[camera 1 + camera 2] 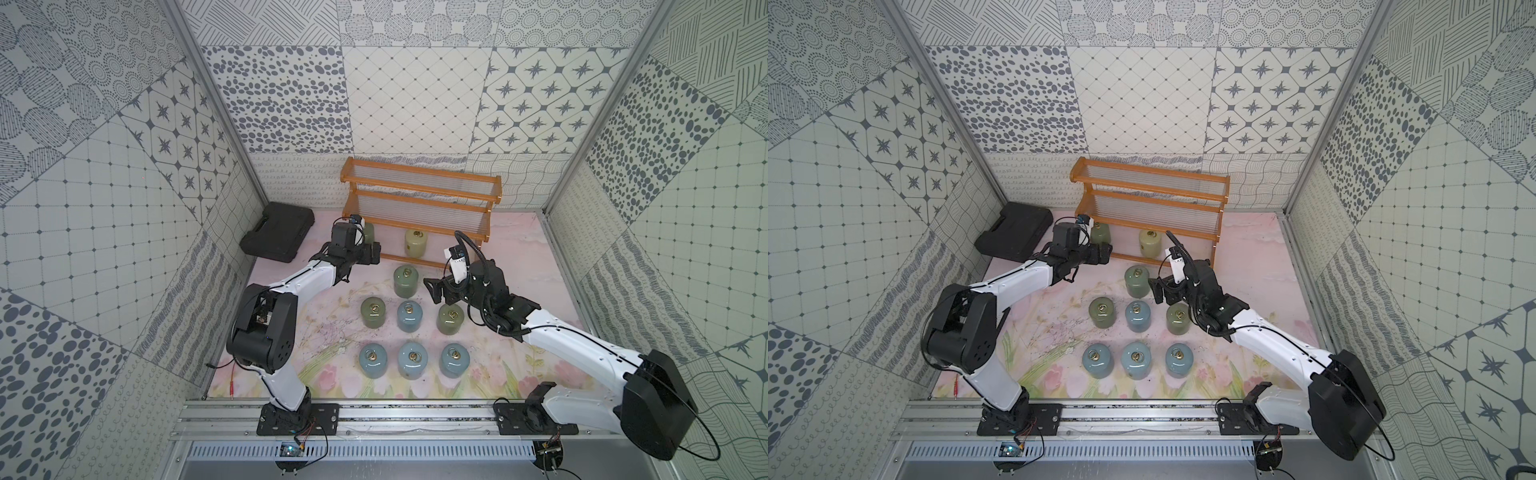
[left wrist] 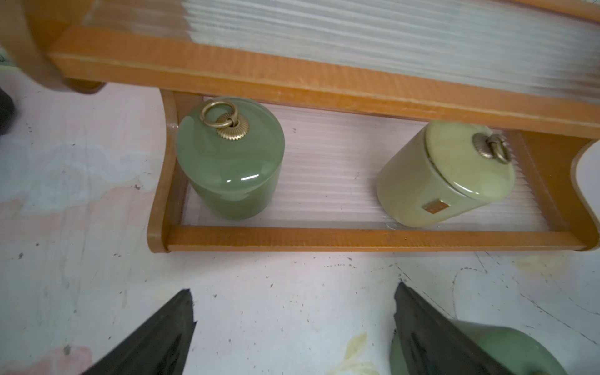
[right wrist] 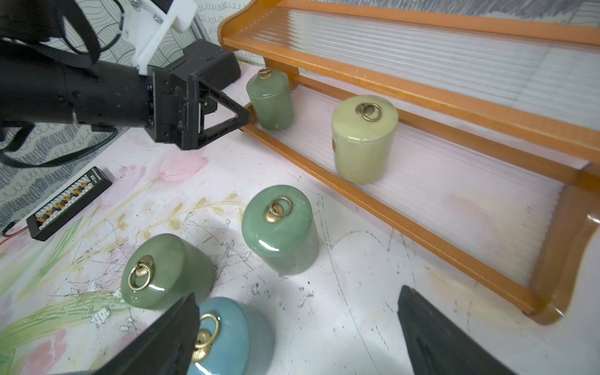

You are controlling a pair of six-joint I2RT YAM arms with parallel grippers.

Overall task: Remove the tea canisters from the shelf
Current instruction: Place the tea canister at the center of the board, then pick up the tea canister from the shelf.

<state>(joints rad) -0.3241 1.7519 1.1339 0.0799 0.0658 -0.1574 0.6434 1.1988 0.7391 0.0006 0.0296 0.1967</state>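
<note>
The left fingers [image 2: 162,337], spread wide open, are best closed around the sage canister [image 2: 227,168] at the nine o'clock end of the bottom tier of the shelf [image 2: 292,84] and drawn toward six o'clock over the front rail [image 2: 357,240] onto bare worktop [image 2: 276,292], with the cream canister [image 2: 431,181] and the open right fingers [image 3: 431,337] lying at three o'clock.

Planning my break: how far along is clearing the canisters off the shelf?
Done: seven canisters stand on the table, off the shelf. In hand: nothing held; the open left gripper faces the green canister on the bottom tier, right gripper open too. Left: that one and the cream canister.
</note>
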